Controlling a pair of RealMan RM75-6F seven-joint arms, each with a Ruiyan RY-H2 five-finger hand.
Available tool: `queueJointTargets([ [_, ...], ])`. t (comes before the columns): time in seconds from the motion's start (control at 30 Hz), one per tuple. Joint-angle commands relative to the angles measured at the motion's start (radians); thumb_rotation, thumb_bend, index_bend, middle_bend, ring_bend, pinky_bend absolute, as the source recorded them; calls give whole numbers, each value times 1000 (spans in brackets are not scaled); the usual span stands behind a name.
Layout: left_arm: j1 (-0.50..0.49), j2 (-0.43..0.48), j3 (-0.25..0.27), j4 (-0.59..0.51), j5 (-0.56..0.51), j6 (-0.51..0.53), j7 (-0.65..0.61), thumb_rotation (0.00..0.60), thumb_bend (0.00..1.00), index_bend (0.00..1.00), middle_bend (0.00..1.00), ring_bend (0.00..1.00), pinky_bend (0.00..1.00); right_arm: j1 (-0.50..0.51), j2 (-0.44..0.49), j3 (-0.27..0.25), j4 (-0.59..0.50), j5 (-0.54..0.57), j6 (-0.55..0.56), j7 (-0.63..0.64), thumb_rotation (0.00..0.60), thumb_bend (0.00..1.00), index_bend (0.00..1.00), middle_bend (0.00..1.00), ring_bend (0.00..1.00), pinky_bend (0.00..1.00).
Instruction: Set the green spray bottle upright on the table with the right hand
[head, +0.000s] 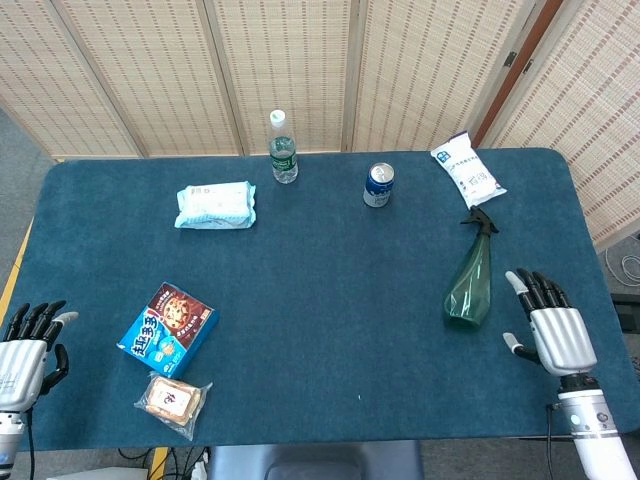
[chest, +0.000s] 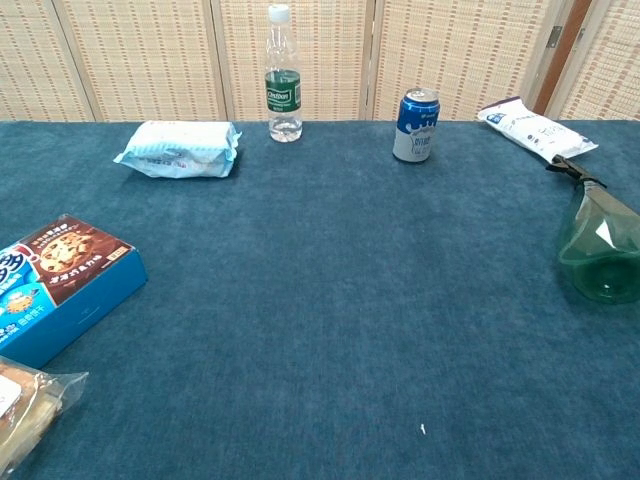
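The green spray bottle (head: 470, 279) lies on its side on the blue table (head: 330, 270), black nozzle pointing to the far edge and its round base toward the front. In the chest view the green spray bottle (chest: 598, 248) shows at the right edge. My right hand (head: 548, 332) hovers just right of the bottle's base, fingers apart and empty, a short gap from it. My left hand (head: 25, 351) hovers over the table's front left corner, fingers apart and empty. Neither hand shows in the chest view.
A blue can (head: 378, 185), a clear water bottle (head: 283, 148) and a white snack packet (head: 467, 168) stand along the far edge. A tissue pack (head: 215, 205) lies left of centre. A biscuit box (head: 167, 327) and a wrapped snack (head: 173, 400) lie front left.
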Motion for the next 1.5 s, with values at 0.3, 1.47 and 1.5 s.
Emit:
queueJointTargets([
  [0.3, 3, -19, -4, -17, -18, -3, 31, 600, 738, 215, 143, 106, 0, 15, 52, -5, -20, 12, -25, -30, 600, 193, 0, 69, 42, 135],
  [1.47, -23, -49, -20, -134, -55, -24, 222, 600, 738, 215, 143, 106, 0, 3, -14, -59, 303, -45, -49, 308, 600, 196, 0, 73, 42, 135],
  [1.5, -24, -50, -19, -134, -53, -24, 225, 600, 738, 215, 143, 106, 0, 1, -16, -60, 307, -46, -46, 313, 600, 196, 0, 73, 42, 135],
])
